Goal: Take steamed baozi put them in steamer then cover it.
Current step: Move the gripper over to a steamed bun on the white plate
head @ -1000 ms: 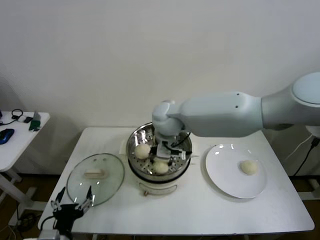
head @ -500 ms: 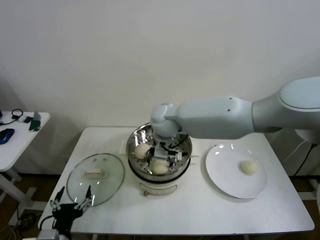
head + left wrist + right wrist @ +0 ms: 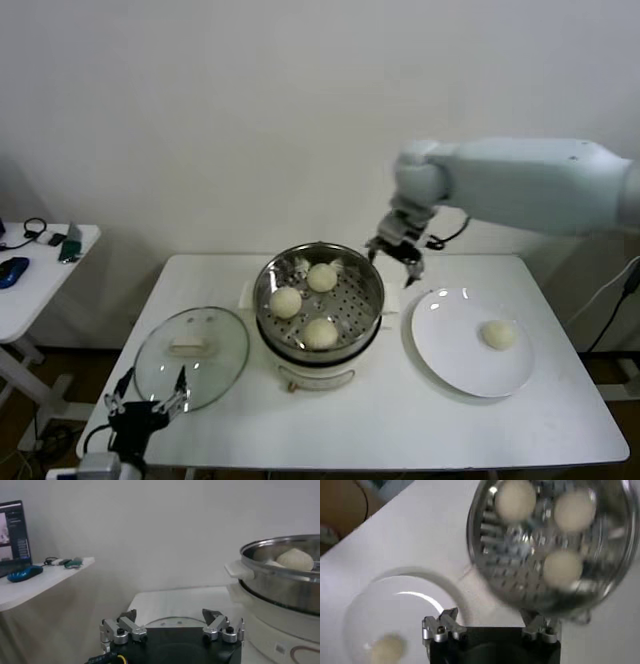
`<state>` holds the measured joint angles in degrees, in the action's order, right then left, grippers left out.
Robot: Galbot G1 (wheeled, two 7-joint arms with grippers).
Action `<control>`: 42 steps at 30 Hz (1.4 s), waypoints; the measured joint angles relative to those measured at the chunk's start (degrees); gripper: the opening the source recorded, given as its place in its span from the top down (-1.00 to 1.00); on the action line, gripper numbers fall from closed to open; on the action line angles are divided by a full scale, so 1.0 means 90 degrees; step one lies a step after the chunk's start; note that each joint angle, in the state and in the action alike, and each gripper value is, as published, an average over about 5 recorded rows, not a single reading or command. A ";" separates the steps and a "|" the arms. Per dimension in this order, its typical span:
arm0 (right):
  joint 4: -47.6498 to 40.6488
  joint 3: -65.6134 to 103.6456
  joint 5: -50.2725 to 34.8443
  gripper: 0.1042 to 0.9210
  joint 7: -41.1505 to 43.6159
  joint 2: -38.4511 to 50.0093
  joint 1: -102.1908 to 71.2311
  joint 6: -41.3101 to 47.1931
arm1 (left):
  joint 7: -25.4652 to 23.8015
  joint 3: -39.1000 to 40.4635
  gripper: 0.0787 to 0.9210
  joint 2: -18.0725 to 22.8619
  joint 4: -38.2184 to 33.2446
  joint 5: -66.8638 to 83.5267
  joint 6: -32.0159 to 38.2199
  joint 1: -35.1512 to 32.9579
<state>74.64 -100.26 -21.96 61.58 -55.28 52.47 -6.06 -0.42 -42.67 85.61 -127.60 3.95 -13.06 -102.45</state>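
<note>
We keep our left gripper (image 3: 146, 408) low at the near edge of the surface (image 3: 380, 420), just in front of the lid (image 3: 191, 357). Its fingers (image 3: 125, 623) are spread open and hold nothing.

The lid lies flat on the surface, just beside the pot (image 3: 318, 305). It is not on the pot yet.

In the pot we count three buns (image 3: 319, 332) on the tray with holes. They sit apart from each other.

To the right of the pot is the white plate (image 3: 455, 362). One bun (image 3: 498, 334) is left on it.

Our right gripper (image 3: 396, 256) hangs up in the air, behind the gap between the pot and the plate. Its fingers (image 3: 446, 625) are wide open and empty.

We think the step now is to fetch the last bun. To do it well, we should bring the right gripper straight over that bun, then come down with the fingers wide on both sides. We should squeeze softly, because a bun is squishy and could get squashed. We should lift it high enough to clear the pot's rim, then set it in the free spot on the tray, not on top of another bun.

So we count four buns, one pot, one lid, one plate, and two grippers.
</note>
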 measured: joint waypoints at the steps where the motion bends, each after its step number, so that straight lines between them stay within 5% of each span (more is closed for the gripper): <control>1: -0.0089 -0.0043 -0.0040 -0.76 0.0005 0.0164 -0.0012 0.0044 | -0.0003 0.0004 -0.77 -0.0001 0.0004 0.0003 -0.0004 0.0013; 17: -0.1494 0.1235 0.0800 -0.76 -0.0140 0.1744 -0.2149 0.0301 | -0.0011 -0.0013 -0.77 0.0093 0.0151 0.0020 0.0059 0.0058; 42: -0.2750 0.3039 0.1725 -0.76 -0.0395 0.1545 -0.4360 0.0179 | -0.0018 -0.0043 -0.77 0.0083 0.0330 0.0036 0.0079 0.0101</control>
<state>49.89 -72.91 -6.44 58.03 -41.38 13.23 -4.45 -0.58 -43.06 86.36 -124.63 4.27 -12.35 -101.54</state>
